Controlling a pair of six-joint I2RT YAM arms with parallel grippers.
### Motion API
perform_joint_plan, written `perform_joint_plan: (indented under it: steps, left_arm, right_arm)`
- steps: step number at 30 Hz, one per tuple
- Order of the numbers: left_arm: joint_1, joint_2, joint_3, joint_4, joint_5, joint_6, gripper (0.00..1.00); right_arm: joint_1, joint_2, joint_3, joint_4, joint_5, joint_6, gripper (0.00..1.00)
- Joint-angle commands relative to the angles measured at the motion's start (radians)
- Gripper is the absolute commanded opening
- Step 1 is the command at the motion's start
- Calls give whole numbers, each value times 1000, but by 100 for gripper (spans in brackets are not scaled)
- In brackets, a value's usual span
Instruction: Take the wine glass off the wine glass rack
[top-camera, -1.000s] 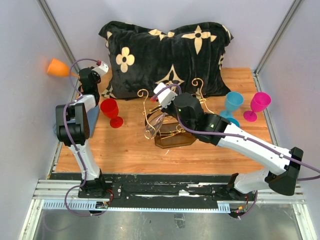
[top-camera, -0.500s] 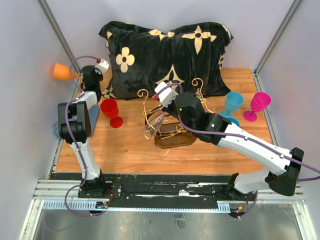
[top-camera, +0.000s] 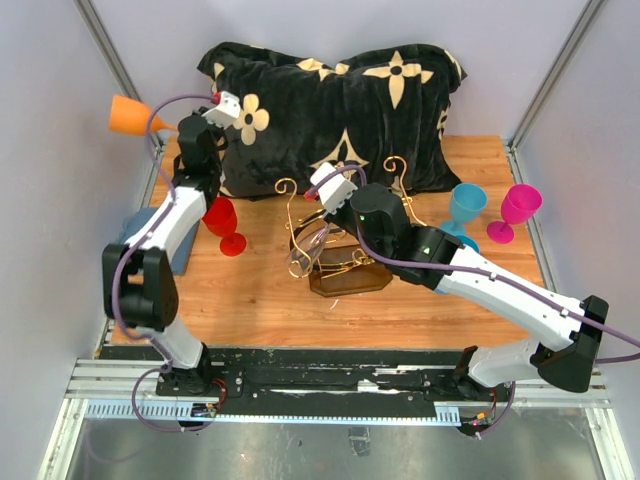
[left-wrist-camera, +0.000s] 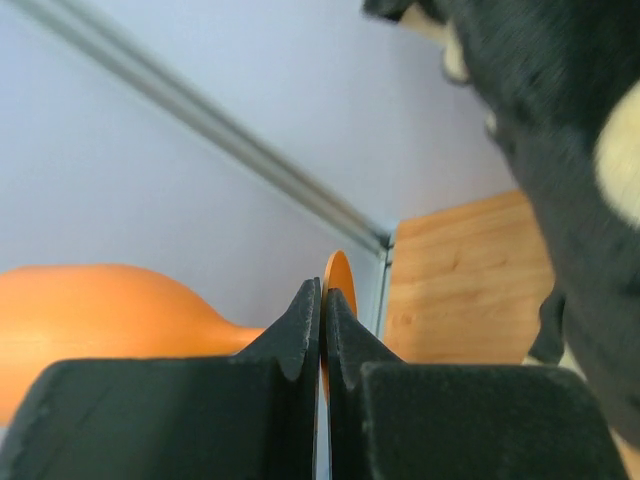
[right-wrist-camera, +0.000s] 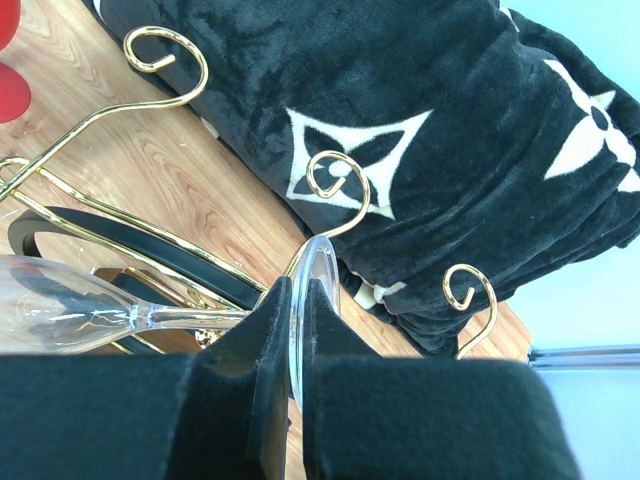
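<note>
Gripping the foot of the wine glass (right-wrist-camera: 60, 318), the right gripper (right-wrist-camera: 297, 295) keeps its fingers clamped at the rack (top-camera: 350, 272) in mid-frame, where the glass lies tilted among the gold wires. Farther off, upper left, the left gripper (left-wrist-camera: 322, 305) pinches an orange glass (top-camera: 126, 113) by its foot, in the air beside the pillow (top-camera: 340, 100).

Your top camera looks down from behind the arm bases over the whole counter (top-camera: 260, 300). Wrist cameras sit tight behind left claw (left-wrist-camera: 322, 330) and right claw (right-wrist-camera: 298, 330); all three catch the pillow (top-camera: 330, 100).
</note>
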Motion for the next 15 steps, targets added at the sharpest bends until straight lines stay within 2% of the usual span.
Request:
perform_joint_plan:
  steps: [1,5,10,15]
  left_arm:
    - [-15,-223,-142,-85,-66,-74,0]
    - [-71,-429,-281,-205,-40,-135,1]
    - [-213,-714,-482,-233,-69,1,1]
    - [-370,-905,-566,-350,-134,17,0]
  right_arm:
    - [-34,-5,-2,-16,-10,28,1]
    - [-41,6,3,-17,-24,35,1]
    - [-43,9,2,-19,-38,48,1]
    - [-46,18,5,-20,-38,54,1]
